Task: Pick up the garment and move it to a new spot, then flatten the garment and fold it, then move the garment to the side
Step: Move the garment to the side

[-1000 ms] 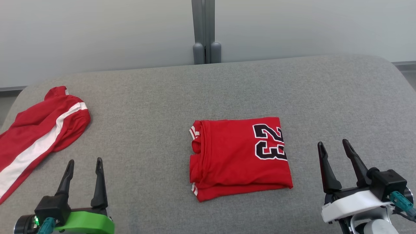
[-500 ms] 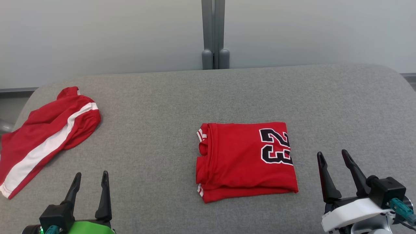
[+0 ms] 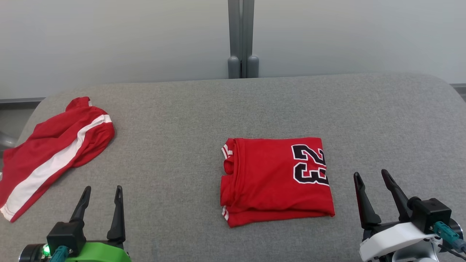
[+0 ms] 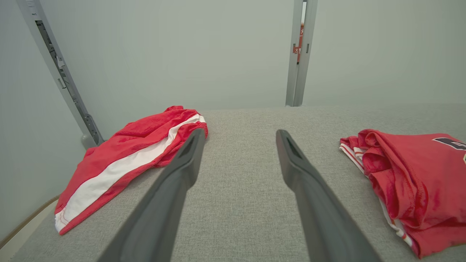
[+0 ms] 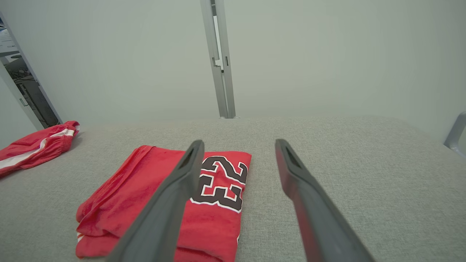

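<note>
A folded red jersey with a black-and-white "23" (image 3: 276,180) lies flat near the middle of the grey fabric-covered table (image 3: 174,120), a little toward the near edge and right of centre, with the number on its right side and its layered hems on its left. The right gripper (image 3: 371,174) is at the near right, just beside the jersey's right edge but apart from it, fingers spread wide and grasping nothing. In the right wrist view, one of its fingers crosses in front of the number. The left gripper (image 3: 103,189) is by the near edge, well apart from the jersey's left side, also spread and empty. Crumpled red shorts with a white stripe (image 3: 54,153) lie along the table's left edge, beyond the left gripper.
</note>
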Available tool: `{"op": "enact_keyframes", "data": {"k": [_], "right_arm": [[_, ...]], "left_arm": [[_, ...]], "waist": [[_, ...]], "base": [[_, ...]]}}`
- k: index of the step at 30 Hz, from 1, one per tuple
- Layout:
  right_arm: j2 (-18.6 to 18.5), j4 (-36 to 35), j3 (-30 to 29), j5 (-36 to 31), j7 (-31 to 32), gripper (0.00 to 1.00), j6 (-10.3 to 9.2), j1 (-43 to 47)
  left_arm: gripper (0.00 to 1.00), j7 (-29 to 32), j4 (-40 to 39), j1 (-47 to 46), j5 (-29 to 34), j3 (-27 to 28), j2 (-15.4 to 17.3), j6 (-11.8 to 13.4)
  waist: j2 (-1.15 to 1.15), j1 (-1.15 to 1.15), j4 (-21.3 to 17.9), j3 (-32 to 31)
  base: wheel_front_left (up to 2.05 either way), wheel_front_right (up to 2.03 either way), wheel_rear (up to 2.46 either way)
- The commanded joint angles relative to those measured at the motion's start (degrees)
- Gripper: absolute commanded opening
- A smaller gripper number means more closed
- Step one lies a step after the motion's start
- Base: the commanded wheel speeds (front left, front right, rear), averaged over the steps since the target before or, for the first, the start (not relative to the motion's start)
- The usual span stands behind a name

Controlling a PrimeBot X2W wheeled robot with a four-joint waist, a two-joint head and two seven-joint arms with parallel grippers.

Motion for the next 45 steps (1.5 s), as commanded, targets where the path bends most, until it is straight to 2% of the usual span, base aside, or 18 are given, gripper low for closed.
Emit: {"op": "enact_keyframes", "data": {"k": [1,30,38,45], "right_arm": [[-0.1,-0.3,0.0,-0.3,0.0,1.0,-0.05,0.4],[0.2,1.0,-0.1,-0.7,0.0,1.0,-0.05,0.0],[-1.3,4.6,1.9,-1.1,0.5,1.0,-0.05,-7.2],[-3.0,12.2,4.0,-2.4,3.0,1.0,-0.06,-17.3]], "left_arm": [[1.0,0.3,-0.2,0.2,0.4,-0.2,0.3,0.3],[1.0,0.4,-1.2,0.9,-0.4,-0.7,1.2,2.2],[1.0,-0.2,-0.6,-0.9,-0.6,-1.5,0.8,2.3],[1.0,-1.0,0.5,-3.2,-0.6,-2.4,0.3,2.0]], "waist": [[0.0,0.0,-0.1,0.0],[0.0,0.0,-0.2,0.6],[0.0,0.0,0.9,2.1],[0.0,0.0,2.9,5.4]], "base": [[0.0,0.0,0.0],[0.0,0.0,0.0],[0.0,0.0,0.0],[0.0,0.0,0.0]]}}
